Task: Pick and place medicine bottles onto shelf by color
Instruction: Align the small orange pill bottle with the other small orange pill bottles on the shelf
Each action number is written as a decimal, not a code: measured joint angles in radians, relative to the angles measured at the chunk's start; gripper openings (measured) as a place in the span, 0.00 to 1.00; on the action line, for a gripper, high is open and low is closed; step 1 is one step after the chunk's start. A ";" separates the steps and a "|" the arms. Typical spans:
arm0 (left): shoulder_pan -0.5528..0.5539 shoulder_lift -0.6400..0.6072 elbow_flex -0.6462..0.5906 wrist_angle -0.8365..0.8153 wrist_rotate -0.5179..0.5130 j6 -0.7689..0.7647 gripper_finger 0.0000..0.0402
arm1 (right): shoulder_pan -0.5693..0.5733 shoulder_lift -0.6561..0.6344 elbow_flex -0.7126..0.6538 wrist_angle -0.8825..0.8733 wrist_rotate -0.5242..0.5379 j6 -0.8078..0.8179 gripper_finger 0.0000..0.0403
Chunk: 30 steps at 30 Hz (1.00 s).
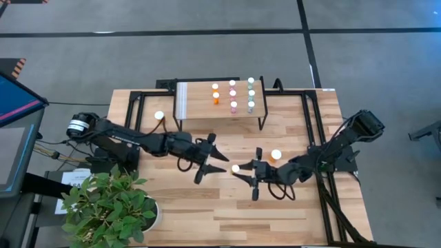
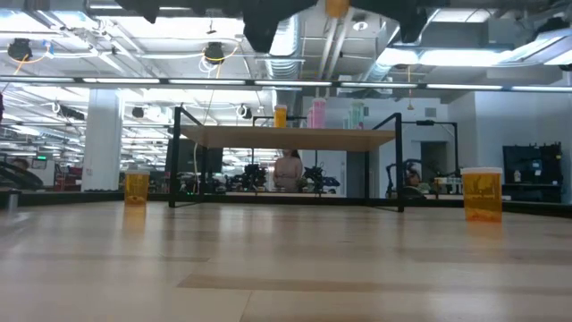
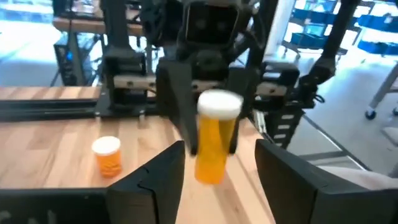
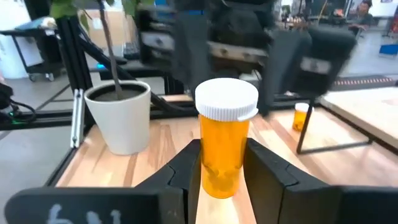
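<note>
A large orange medicine bottle [image 4: 225, 146] with a white cap hangs upright above the middle of the table, with my right gripper [image 1: 241, 171] shut on it. My left gripper [image 1: 219, 164] faces it from the table's left. Its open fingers [image 3: 155, 183] point at the bottle [image 3: 214, 140], their tips still short of it. The shelf [image 1: 196, 102] stands at the far middle and carries small bottles in an orange, a pink and a pale green column [image 1: 233, 94]. Two more orange bottles [image 1: 276, 155] [image 1: 159, 116] stand on the tabletop. My right gripper pinches the orange bottle's body at its upper to middle part between its two fingers [image 4: 267, 171]. The fingers lie level and come from the table's right side. The bottle stands upright in the hold, cap up, lifted clear of the table.
A potted plant in a white pot [image 1: 110, 207] stands at the near left corner. Black frame rails [image 1: 313, 138] run along the table's sides and behind the shelf. Bare wood [image 1: 207, 213] lies along the near edge.
</note>
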 joint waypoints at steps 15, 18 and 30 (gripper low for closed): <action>-0.019 0.066 0.003 0.139 -0.138 -0.015 0.72 | -0.016 0.000 0.000 -0.035 0.000 0.046 0.31; -0.018 0.100 0.033 0.140 -0.121 -0.026 0.73 | -0.016 0.000 0.000 -0.035 0.000 0.046 0.31; -0.018 0.126 0.065 0.126 -0.118 -0.023 0.71 | -0.016 0.000 0.000 -0.046 -0.001 0.056 0.31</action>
